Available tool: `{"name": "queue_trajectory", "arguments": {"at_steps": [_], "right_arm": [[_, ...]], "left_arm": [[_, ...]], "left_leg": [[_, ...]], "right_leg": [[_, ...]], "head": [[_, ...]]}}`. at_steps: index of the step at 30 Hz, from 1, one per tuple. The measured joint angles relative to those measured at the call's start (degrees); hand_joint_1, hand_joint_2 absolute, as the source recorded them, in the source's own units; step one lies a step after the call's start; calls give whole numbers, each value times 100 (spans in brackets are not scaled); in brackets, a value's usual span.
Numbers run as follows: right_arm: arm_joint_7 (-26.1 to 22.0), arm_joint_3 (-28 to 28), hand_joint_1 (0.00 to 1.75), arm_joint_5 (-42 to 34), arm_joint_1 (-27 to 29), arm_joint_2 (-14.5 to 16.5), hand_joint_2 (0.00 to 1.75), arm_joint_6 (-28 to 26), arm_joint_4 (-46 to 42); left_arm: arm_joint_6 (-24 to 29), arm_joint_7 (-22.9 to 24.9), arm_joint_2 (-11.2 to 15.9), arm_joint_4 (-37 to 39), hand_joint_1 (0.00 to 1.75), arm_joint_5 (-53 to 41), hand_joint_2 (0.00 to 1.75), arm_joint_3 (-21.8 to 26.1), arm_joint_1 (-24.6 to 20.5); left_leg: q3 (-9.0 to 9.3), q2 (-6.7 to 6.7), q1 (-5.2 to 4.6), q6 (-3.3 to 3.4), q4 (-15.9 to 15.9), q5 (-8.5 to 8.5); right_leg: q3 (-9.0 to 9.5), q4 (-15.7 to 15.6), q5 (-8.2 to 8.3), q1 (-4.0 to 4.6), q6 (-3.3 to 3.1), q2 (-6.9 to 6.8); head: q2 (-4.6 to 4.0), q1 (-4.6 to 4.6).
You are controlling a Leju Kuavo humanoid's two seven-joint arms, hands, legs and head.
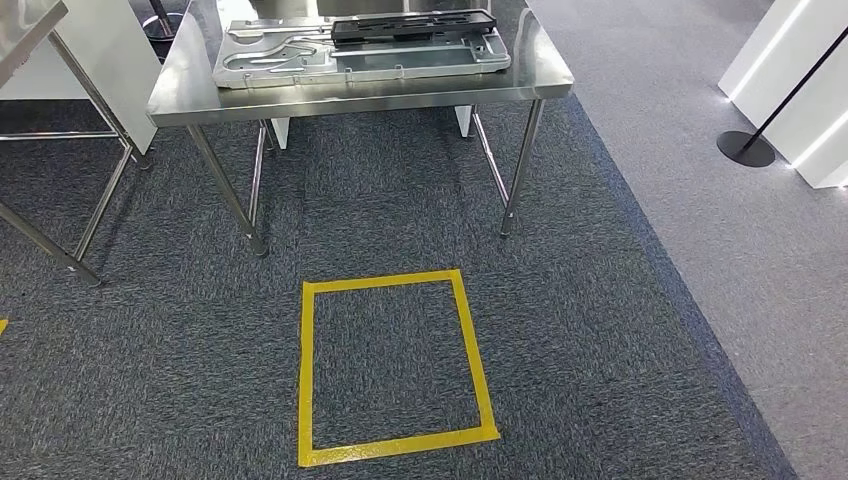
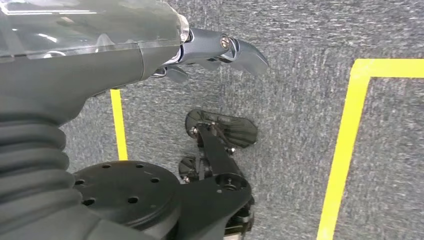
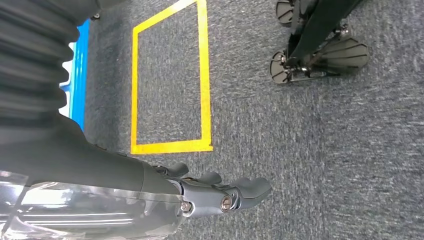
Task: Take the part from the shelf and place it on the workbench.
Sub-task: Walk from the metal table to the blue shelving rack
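A flat black part [image 1: 412, 26] lies on a silver stamped metal plate [image 1: 360, 55], which rests on the steel workbench [image 1: 360, 98] ahead of me. Both arms hang at my sides. In the left wrist view my left hand [image 2: 215, 50] holds nothing, its fingers loosely extended above the grey carpet. In the right wrist view my right hand [image 3: 220, 192] is likewise empty, fingers apart over the carpet.
A yellow tape square [image 1: 395, 365] marks the carpet in front of the workbench. A second steel table [image 1: 40, 60] stands at the left. At the right are a black stanchion base [image 1: 745, 148], white panels [image 1: 800, 80] and lighter flooring. A blue strip [image 3: 77, 75] lies beside the tape.
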Motion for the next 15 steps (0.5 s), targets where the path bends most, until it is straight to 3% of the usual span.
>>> {"name": "queue_trajectory", "arguments": {"at_steps": [3,5,7,9,15], "right_arm": [[3,267,0,-342,49,-17,175,3,-21],[11,475,0,-607,90,-31,175,4,-38],[19,715,0,-881,132,-40,87,11,-61],[26,952,0,-1140,174,-48,0,20,-88],[57,1705,0,-1953,302,-90,0,67,-192]], "left_arm": [[-1,71,16,-7,0,173,175,-169,49],[9,118,33,-16,0,304,87,-309,85],[26,170,52,-38,0,442,0,-471,123],[41,221,72,-66,0,575,0,-635,162],[82,377,143,-176,0,989,0,-1187,282]], "left_leg": [[-1,0,2,-4,0,0],[-1,0,2,-5,0,0],[-2,0,2,-5,-1,0],[-3,0,1,-5,-1,0],[-2,0,0,-6,-1,-1]], "right_leg": [[-2,4,-2,1,-3,0],[-2,5,-2,1,-4,0],[-2,5,-2,1,-4,0],[-2,5,-2,0,-4,0],[-2,5,-1,-3,-5,0]], "head": [[0,-1],[0,0],[0,1],[0,0],[0,1]]}}
